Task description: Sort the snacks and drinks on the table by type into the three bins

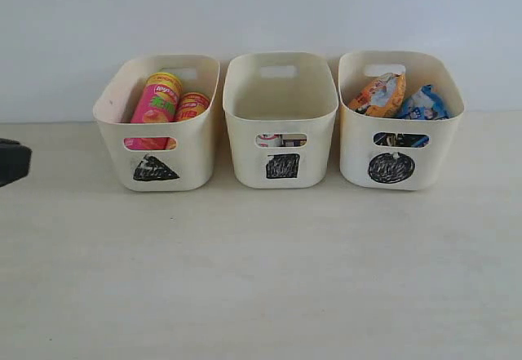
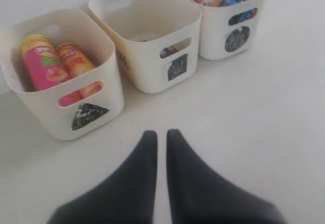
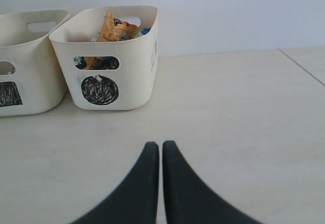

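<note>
The pink tube and the orange tube lean in the triangle bin. The cartons in the square bin show only through its handle hole. The orange packet and the blue packet lie in the circle bin. The left hand and the right hand are shut, empty, over the bench
</note>
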Robot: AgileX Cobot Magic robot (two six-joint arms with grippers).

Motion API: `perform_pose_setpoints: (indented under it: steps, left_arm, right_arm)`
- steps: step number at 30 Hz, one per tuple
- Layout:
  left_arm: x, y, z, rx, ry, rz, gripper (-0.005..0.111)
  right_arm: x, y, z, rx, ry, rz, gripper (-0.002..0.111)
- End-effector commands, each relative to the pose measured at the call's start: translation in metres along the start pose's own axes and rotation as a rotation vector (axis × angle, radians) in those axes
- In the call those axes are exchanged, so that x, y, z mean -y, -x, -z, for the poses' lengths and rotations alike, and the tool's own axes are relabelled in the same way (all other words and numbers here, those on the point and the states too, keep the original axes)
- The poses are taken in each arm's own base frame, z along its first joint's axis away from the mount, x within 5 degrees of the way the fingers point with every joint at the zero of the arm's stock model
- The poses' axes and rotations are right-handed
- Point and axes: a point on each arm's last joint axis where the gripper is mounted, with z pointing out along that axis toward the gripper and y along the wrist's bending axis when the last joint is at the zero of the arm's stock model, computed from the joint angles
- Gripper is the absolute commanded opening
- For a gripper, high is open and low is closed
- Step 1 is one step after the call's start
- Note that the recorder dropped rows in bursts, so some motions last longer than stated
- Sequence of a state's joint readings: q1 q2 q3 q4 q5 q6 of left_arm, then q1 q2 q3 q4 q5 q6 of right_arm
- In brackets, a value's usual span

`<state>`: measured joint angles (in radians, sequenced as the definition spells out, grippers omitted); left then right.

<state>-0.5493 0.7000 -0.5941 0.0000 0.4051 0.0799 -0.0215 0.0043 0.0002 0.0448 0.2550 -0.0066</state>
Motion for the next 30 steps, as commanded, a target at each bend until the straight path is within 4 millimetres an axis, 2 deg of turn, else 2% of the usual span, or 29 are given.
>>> perform_pose_setpoints:
  steps: [1, 7, 12, 20, 23, 30]
  left_arm:
    - [-0.008, -0.026, 0.012, 0.104, 0.086, 0.034, 0.004]
    - [-0.014, -0.073, 0.028, 0.323, 0.242, 0.06, 0.004]
    - [-0.015, -0.106, 0.037, 0.381, 0.36, 0.077, 0.004]
    - [-0.014, -0.133, 0.037, 0.411, 0.439, 0.109, 0.004]
    - [-0.013, -0.134, 0.041, 0.445, 0.46, 0.12, 0.004]
    - [-0.014, -0.138, 0.039, 0.4, 0.464, 0.158, 0.004]
  right_arm:
    - [0.0, 0.001, 0.0, 0.015, 0.002, -0.003, 0.0]
    - [0.0, 0.001, 0.0, 0.015, 0.001, 0.001, 0.0]
    - [0.0, 0.001, 0.0, 0.015, 0.001, 0.001, 0.0]
    - [0.0, 0.001, 0.0, 0.015, 0.001, 0.001, 0.0]
    - [0.0, 0.001, 0.0, 0.015, 0.001, 0.001, 0.0]
    - [0.0, 0.001, 0.0, 0.015, 0.001, 0.001, 0.0]
